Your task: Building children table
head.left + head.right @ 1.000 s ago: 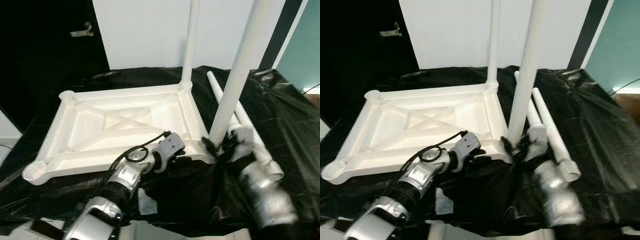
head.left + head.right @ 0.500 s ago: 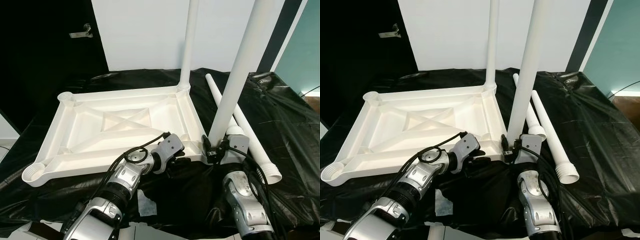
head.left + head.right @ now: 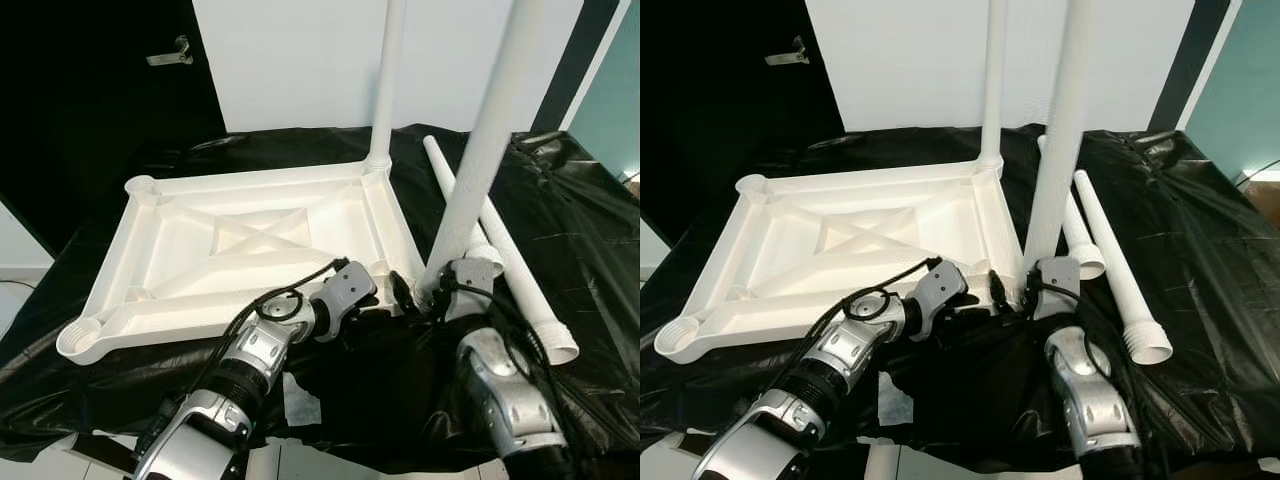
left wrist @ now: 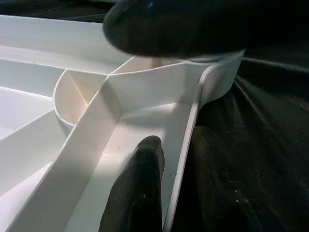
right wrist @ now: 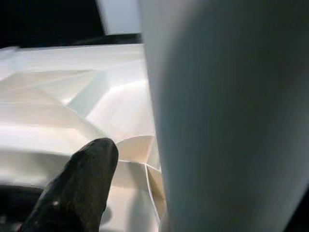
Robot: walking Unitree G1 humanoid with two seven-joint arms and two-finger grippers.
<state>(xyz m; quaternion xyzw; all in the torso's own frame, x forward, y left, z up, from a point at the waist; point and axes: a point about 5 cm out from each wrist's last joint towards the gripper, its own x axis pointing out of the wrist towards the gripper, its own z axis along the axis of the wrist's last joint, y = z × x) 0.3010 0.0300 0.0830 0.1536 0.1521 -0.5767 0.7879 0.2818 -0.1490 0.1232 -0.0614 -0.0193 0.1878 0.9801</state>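
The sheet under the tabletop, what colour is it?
Glossy black sheet, wrinkled, beneath the white upturned tabletop. Clearest in the right eye view.

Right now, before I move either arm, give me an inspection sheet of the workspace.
Surface: black plastic sheet, wrinkled, covering the work table.
Job's things: white tabletop lies underside up; two legs stand upright in its right-hand corners, far leg and near leg; two loose legs lie on the sheet to the right.
Clutter: scrap of white paper near the front edge.
Grippers: left tool straddles the tabletop's rim at the near right corner; right tool is at the near leg's base.
Cables: black cable loops over the left wrist.
Surroundings: white wall, dark door on the left, teal wall on the right.
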